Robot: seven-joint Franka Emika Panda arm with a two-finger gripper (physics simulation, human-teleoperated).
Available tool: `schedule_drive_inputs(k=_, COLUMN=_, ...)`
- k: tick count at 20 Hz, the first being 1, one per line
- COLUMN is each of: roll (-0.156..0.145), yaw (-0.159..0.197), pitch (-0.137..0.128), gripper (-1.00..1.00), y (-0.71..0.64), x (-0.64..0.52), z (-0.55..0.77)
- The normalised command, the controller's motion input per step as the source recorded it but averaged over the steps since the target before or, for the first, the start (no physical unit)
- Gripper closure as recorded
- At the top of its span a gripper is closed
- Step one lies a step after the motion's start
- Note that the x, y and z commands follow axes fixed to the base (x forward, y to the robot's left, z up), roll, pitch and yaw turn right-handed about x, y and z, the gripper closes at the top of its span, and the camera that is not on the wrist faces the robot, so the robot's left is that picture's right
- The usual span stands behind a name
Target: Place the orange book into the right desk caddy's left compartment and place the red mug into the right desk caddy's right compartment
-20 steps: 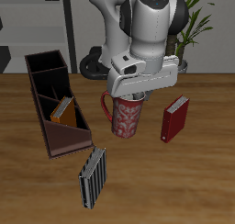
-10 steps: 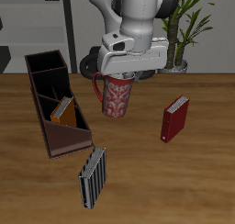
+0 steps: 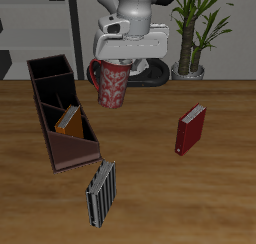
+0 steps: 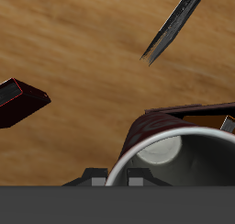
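My gripper [image 3: 122,60] is shut on the rim of the red mug [image 3: 108,85], holding it upright in the air above the table, beside the tall-walled end of the right desk caddy [image 3: 48,138]. The mug's handle points toward the caddy. In the wrist view the red mug's pale inside [image 4: 176,160] fills the foreground, with the caddy's wall [image 4: 197,107] just beyond it. The orange book [image 3: 68,120] stands inside the caddy, in the section toward the sloped end; a sliver of the orange book [image 4: 227,123] also shows in the wrist view.
A dark red book [image 3: 190,130] stands on the table away from the caddy. A grey-and-black striped book [image 3: 100,191] stands near the front edge, below the caddy's sloped end. A potted plant [image 3: 192,48] stands at the back beside the robot's base.
The mug has risen off the table in my gripper and travelled up and across toward the caddy's tall-walled end. The books and the caddy have not moved.
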Motion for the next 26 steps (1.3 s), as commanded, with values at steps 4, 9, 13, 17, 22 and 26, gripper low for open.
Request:
schedule_drive_inputs(k=4, roll=-0.011, yaw=-0.060, pitch=-0.007, gripper=1.00, y=-0.21, x=-0.39, z=0.17)
schedule_drive_inputs(k=9, roll=0.001, yaw=-0.005, pitch=-0.030, gripper=1.00, y=-0.16, x=-0.30, z=0.13)
schedule_drive_inputs(k=13, roll=0.042, yaw=0.002, pitch=-0.009, gripper=1.00, y=-0.23, x=-0.42, z=0.11)
schedule_drive_inputs(k=17, roll=0.049, yaw=-0.017, pitch=0.013, gripper=1.00, y=-0.26, x=-0.41, z=0.06)
schedule_drive_inputs(k=22, roll=0.027, yaw=-0.011, pitch=0.001, gripper=1.00, y=-0.23, x=-0.38, z=-0.02)
schedule_drive_inputs(k=26, roll=0.023, yaw=-0.030, pitch=0.014, gripper=1.00, y=-0.21, x=-0.25, z=0.00)
